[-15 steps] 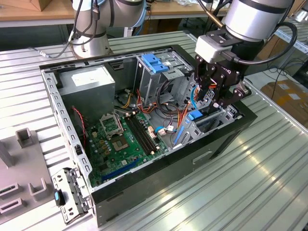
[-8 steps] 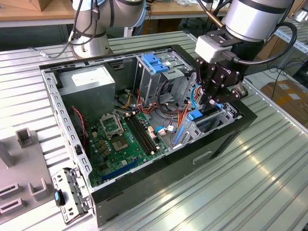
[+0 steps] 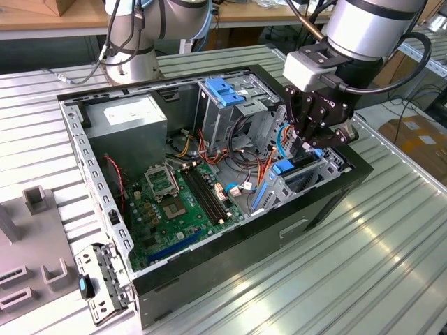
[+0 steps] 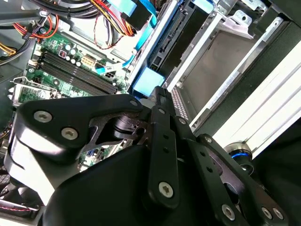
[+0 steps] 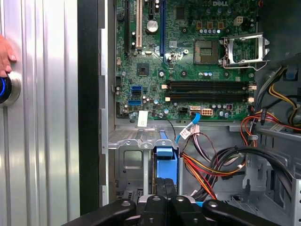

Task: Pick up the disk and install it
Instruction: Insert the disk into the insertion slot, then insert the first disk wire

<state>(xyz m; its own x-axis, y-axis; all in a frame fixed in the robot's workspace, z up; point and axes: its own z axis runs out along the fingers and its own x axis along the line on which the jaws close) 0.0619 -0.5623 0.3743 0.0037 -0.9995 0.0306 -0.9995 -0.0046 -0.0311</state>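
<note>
The open computer case (image 3: 230,269) lies on the ribbed metal table (image 3: 363,265). Inside it are the green motherboard (image 3: 174,202), a grey power supply (image 3: 133,118), a tall drive cage (image 3: 227,105) and bundles of coloured cables (image 3: 244,183). At the end of the case on the exterior view's right sits a low metal drive bay (image 5: 129,162), and the disk (image 5: 165,162) is in this bay, standing on its thin edge.

The gripper (image 3: 312,145) reaches down into the bay. Its jaws are drawn close together on the blue carrier rail at one end of the disk and seem to grasp it there. That end is covered by the fingers (image 5: 160,188), and the black linkage hides much of the bay in the second wrist view. The label and the flat silver faces cannot be seen.

The long axis of the disk runs from the gripper toward the motherboard, with the free blue end tab facing the memory slots.

In the first wrist view, a person's hand (image 5: 4,54) is cut off at the border, beside a blue-lit button (image 5: 3,89).
</note>
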